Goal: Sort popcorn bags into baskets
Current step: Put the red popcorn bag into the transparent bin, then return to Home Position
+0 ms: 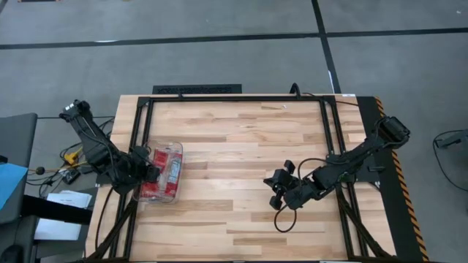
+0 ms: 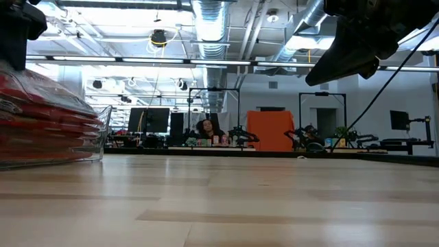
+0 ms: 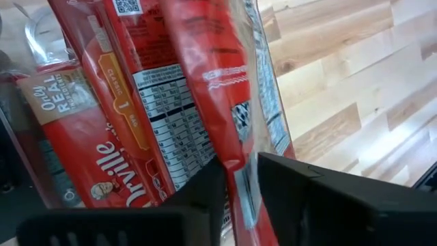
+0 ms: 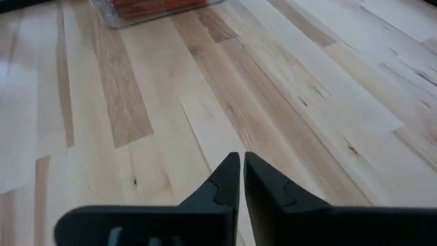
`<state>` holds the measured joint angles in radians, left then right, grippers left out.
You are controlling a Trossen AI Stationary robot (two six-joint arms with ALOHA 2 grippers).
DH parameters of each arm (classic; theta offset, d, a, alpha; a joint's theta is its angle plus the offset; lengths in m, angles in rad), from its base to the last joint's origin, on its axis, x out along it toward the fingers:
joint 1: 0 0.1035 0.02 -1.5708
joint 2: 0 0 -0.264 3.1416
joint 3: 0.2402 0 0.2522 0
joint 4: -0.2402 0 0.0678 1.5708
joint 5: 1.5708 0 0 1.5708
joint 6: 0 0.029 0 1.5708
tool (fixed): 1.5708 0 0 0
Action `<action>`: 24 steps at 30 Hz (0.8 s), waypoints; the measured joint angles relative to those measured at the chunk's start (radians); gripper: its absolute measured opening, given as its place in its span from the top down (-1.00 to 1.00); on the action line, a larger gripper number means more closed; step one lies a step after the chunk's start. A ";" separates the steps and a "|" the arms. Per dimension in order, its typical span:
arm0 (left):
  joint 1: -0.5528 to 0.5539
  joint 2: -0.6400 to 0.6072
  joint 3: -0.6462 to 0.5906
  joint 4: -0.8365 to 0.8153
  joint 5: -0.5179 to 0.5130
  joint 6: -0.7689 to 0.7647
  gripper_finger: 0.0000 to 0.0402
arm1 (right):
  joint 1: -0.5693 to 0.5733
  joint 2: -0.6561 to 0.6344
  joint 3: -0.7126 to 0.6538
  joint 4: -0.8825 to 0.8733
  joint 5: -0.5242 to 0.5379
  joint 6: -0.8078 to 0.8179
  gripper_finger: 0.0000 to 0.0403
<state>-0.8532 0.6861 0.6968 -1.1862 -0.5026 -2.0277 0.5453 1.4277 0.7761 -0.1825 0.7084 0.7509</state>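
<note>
High view: the left gripper (image 1: 148, 172) sits at the clear tub (image 1: 175, 150) of red popcorn bags (image 1: 170, 169) near the table's (image 1: 241, 139) left edge; the right gripper (image 1: 278, 191) hovers well apart.
Low view: the tub (image 2: 103, 130) is cut off at the frame's edge.
Left wrist view: fingers (image 3: 205, 188) clamp one bag's (image 3: 225, 102) edge.
Right wrist view: fingers (image 4: 229, 174) rest nearly together, holding nothing; only the tub's (image 4: 136, 17) bottom shows

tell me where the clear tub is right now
In the high view the clear tub sits on the table's left side, filled with red popcorn bags, right beside the left gripper, far from the right gripper.
</note>
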 joint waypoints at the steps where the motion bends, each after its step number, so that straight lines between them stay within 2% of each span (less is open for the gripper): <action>1: 0.000 0.000 0.000 0.000 0.000 0.001 0.61 | 0.000 0.000 0.000 -0.001 0.000 0.000 0.75; 6: 0.006 -0.006 0.018 -0.048 0.008 -0.001 0.35 | 0.000 0.000 0.000 -0.008 0.000 -0.001 0.74; 13: 0.015 -0.048 0.154 -0.220 0.023 0.003 0.10 | -0.009 0.000 0.000 0.005 0.001 -0.004 0.73; 15: 0.015 -0.066 0.185 -0.230 -0.019 0.007 0.07 | -0.017 0.000 0.001 0.034 0.001 -0.007 0.73; 17: 0.015 -0.075 0.204 -0.201 -0.121 0.050 0.06 | -0.030 -0.001 0.001 0.087 0.000 -0.037 0.73; 20: 0.015 -0.072 0.220 -0.093 -0.301 0.264 0.06 | -0.055 -0.010 0.048 0.109 -0.005 -0.122 0.73; 24: 0.015 -0.071 0.257 0.092 -0.470 0.704 0.06 | -0.102 -0.071 0.186 0.047 -0.007 -0.347 0.73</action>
<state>-0.8379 0.6147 0.9541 -1.0939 -0.9730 -1.3240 0.4434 1.3567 0.9623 -0.1360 0.7016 0.4035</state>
